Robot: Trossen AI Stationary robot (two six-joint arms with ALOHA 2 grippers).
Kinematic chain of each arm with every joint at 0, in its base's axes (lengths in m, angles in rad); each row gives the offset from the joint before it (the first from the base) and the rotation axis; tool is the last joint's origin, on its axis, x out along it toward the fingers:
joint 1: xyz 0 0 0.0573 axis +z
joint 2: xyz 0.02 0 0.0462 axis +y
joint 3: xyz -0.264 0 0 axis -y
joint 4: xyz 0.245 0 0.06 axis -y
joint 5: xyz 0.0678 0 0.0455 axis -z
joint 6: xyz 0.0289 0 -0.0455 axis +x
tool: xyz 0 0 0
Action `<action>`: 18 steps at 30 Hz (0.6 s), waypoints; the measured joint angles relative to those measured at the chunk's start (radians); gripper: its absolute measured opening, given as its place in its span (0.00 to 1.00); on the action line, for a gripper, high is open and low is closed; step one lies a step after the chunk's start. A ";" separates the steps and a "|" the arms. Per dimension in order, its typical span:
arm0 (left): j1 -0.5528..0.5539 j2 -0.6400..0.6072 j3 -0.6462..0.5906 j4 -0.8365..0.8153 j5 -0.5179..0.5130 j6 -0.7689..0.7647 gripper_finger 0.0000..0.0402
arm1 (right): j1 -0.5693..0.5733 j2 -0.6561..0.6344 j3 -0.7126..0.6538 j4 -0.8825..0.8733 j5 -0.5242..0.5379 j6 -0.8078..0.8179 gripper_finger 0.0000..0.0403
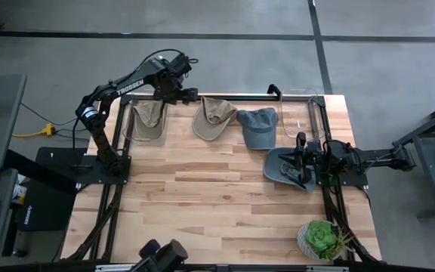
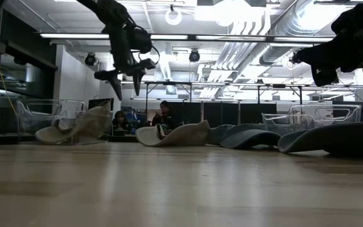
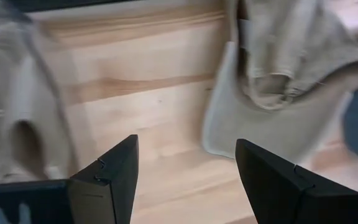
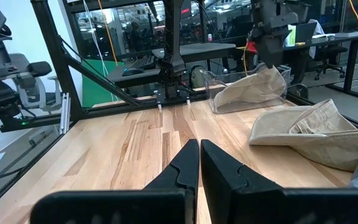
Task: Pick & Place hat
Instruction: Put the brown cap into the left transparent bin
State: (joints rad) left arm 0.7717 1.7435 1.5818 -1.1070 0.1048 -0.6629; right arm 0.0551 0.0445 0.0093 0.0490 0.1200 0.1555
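Observation:
Several hats lie along the far side of the table. One tan hat [image 1: 149, 121] sits in a clear bin [image 1: 130, 127] at the far left. A second tan hat [image 1: 214, 117] lies crown-down on the wood, beside a blue-grey cap [image 1: 257, 127]. A darker grey hat [image 1: 282, 168] lies at the right. My left gripper [image 3: 185, 180] hangs open, pointing down, well above the table between the bin and the second tan hat [image 3: 291, 81], with nothing between its fingers. My right gripper [image 4: 199, 155] is shut and level, over the grey hat.
A second clear bin [image 1: 300, 113] stands at the far right. A potted green plant [image 1: 322, 238] sits at the near right corner. Black frame rails [image 1: 232, 97] run along the far and side edges. Bare wood fills the middle and near part of the table.

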 joint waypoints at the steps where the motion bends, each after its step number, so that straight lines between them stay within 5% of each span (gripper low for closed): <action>1: -0.002 0.000 0.000 0.007 0.017 0.000 0.56 | 0.000 0.000 0.000 0.000 0.000 0.000 0.03; 12: -0.073 0.000 0.000 0.136 0.006 -0.023 0.56 | 0.000 0.000 0.000 0.000 0.000 0.000 0.03; 18: -0.118 0.039 -0.002 0.193 -0.162 -0.048 0.56 | 0.000 0.000 0.000 0.000 0.000 0.000 0.03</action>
State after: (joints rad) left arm 0.6540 1.7820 1.5799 -0.9138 -0.0570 -0.7112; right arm 0.0551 0.0446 0.0093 0.0490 0.1200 0.1558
